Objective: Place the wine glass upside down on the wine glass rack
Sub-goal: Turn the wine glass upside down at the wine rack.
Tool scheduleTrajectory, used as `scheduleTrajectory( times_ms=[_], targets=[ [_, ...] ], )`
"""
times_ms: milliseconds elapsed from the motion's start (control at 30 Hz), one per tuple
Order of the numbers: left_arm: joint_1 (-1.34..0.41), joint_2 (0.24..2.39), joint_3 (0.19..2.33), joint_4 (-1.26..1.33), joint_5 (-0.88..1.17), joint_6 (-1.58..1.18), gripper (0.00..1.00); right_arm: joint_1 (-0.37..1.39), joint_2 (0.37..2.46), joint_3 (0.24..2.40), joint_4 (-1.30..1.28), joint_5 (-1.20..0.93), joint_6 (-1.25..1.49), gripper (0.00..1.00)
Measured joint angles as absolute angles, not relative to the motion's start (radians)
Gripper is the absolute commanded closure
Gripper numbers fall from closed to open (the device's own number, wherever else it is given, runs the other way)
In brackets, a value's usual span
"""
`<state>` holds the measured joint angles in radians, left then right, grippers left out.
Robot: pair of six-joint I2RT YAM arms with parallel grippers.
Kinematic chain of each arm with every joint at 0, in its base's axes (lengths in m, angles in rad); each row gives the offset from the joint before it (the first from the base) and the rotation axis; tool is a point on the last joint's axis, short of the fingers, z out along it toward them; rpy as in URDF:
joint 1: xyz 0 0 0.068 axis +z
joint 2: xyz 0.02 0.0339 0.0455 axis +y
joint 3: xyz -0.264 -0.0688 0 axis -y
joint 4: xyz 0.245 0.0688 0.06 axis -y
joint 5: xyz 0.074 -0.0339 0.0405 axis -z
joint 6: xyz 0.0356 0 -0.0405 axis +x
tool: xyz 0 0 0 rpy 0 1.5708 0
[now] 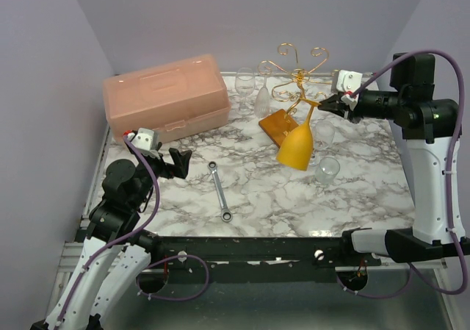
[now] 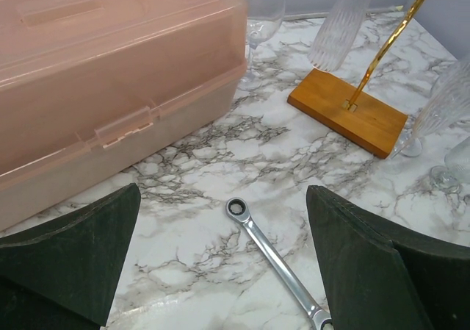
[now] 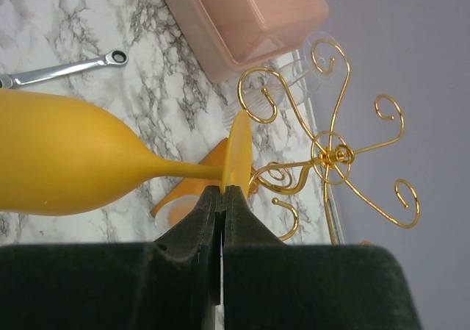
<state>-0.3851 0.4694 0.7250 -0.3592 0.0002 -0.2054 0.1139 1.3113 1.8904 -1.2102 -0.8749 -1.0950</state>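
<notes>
The yellow wine glass (image 1: 297,148) hangs bowl-down, tilted, in front of the wine glass rack (image 1: 297,73). The rack is gold wire with curled arms and stands on an orange-brown base (image 1: 279,126). My right gripper (image 1: 328,103) is shut on the rim of the glass's foot. In the right wrist view the right gripper (image 3: 222,190) pinches the foot disc (image 3: 238,150), beside a curled arm of the rack (image 3: 330,153). The glass's bowl (image 3: 66,153) points away to the left. My left gripper (image 1: 176,162) is open and empty well above the table, and the left wrist view shows it (image 2: 222,198) above the wrench.
A pink plastic box (image 1: 165,98) stands at the back left. A steel wrench (image 1: 219,190) lies mid-table. Clear glasses stand near the rack (image 1: 244,80) (image 1: 262,98) and to its front right (image 1: 327,170). The rack base (image 2: 345,109) also shows in the left wrist view.
</notes>
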Motion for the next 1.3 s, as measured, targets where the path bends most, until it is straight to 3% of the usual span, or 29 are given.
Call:
scheduleTrajectory(
  times_ms=[1300],
  targets=[
    [-0.365,0.469,0.724,-0.353,0.042,-0.21,0.01,0.171,1.346,1.912,-1.115,-0.761,-1.089,1.0]
  ],
)
